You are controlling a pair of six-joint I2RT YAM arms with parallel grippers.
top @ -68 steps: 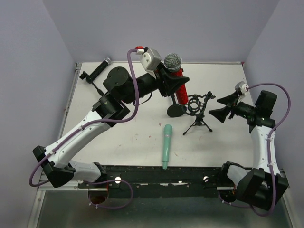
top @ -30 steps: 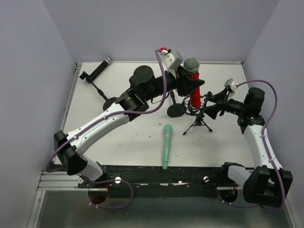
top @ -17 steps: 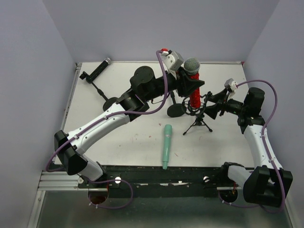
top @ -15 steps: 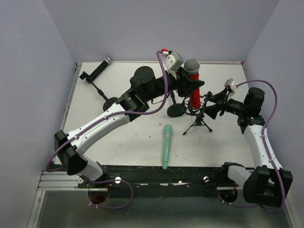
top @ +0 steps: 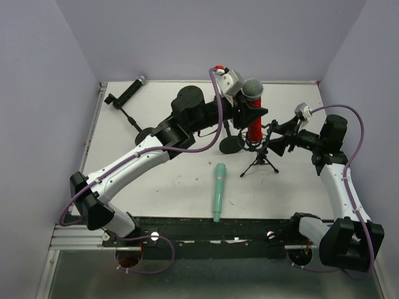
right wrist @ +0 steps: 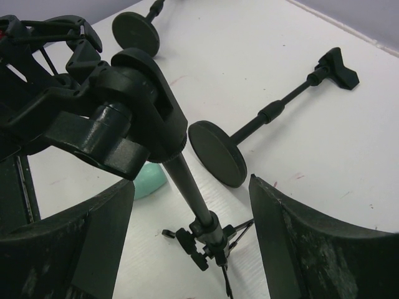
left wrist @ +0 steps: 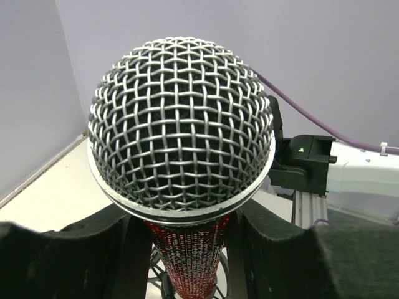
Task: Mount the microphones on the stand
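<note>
Red mic (top: 254, 129), clamped upright in the left jaws over the tripod stand (top: 261, 159) that wide-open right jaws straddle, could snag and topple it if lowered off-centre.

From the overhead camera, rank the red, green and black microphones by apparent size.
Red microphone looks larger than mint-green microphone, though the red one is held up nearer the camera.
Black microphone looks smallest.

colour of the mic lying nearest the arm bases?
The microphone is mint green all over, head included. The top external view shows it best.
</note>
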